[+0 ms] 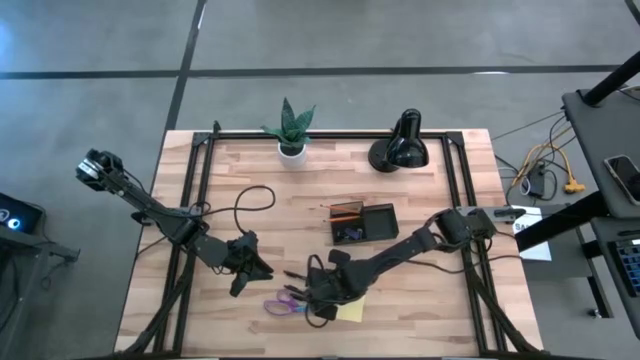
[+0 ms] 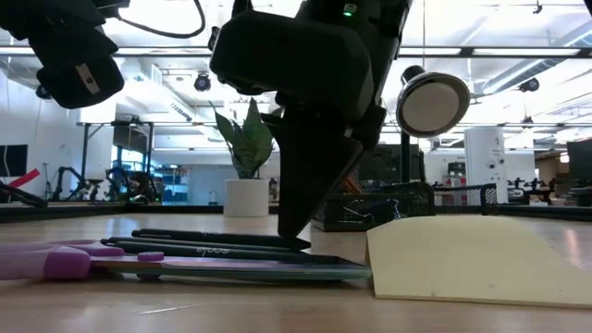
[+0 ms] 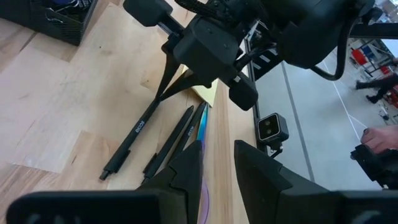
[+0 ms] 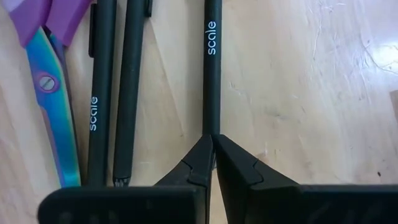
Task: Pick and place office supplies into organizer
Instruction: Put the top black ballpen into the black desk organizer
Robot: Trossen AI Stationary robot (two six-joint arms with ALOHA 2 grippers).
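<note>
Three black pens lie side by side on the wooden table next to the purple-handled scissors [image 4: 53, 124]. My right gripper [image 4: 211, 140] stands over them, pointing steeply down, shut above the outermost pen [image 4: 211, 68]. The other two pens [image 4: 115, 93] lie between it and the scissors. A yellow sticky-note pad [image 2: 481, 254] lies flat just beside them. The dark organizer [image 1: 365, 222] stands beyond, mid-table. My left gripper [image 3: 217, 168] hovers open to the left of the pens, its fingers aimed at them, with nothing between them. My right gripper is over one end of the outermost black pen, with nothing between its two fingertips. The fingers [image 3: 165, 87] come from above, slanting down, both shut together over the barrel. The pen lies along the table, stretching away from the fingers.
A potted green plant [image 1: 290, 130] and a black desk lamp [image 1: 400, 148] stand at the table's far edge. An orange pencil [image 1: 345, 208] sits in the organizer. Black frame rails [image 1: 190, 200] run along the table's left and right sides. A person's hand [image 3: 379, 137] shows beyond the table.
</note>
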